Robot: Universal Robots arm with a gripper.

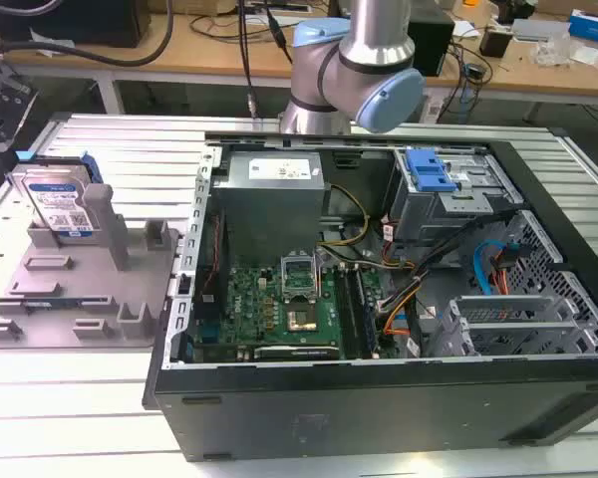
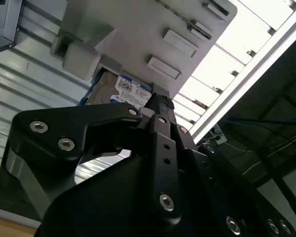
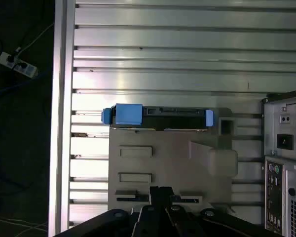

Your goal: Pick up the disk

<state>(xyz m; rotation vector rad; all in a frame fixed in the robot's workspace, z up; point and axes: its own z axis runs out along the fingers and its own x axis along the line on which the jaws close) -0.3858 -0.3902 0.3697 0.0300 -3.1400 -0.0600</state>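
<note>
- Flat rectangular silver-metal disk (image 1: 55,204) with a white and blue label and blue plastic side rails stands upright on its edge, at the far end of the grey plastic holder with upright posts (image 1: 80,289), at the exterior view's left.
- Holder lies on the slatted aluminium table (image 1: 80,418), just beside the open black computer tower case (image 1: 379,408) on the exterior view's right.
- Inside the case: a grey metal box with a white label (image 1: 274,194) at the far side, a green circuit board (image 1: 269,309) nearer.
- Grey and light-blue robot arm (image 1: 354,70) stands at the far side of the table, behind the case.
- In the first wrist view the disk (image 3: 172,112) shows edge-on at the holder's (image 3: 163,158) far edge.
- Black gripper (image 3: 160,190) hangs near the holder's far end, apart from the disk, its fingers pressed together with nothing between them.
- In the second wrist view the gripper (image 2: 155,101) points toward the disk's label (image 2: 128,89), not touching it.
</note>
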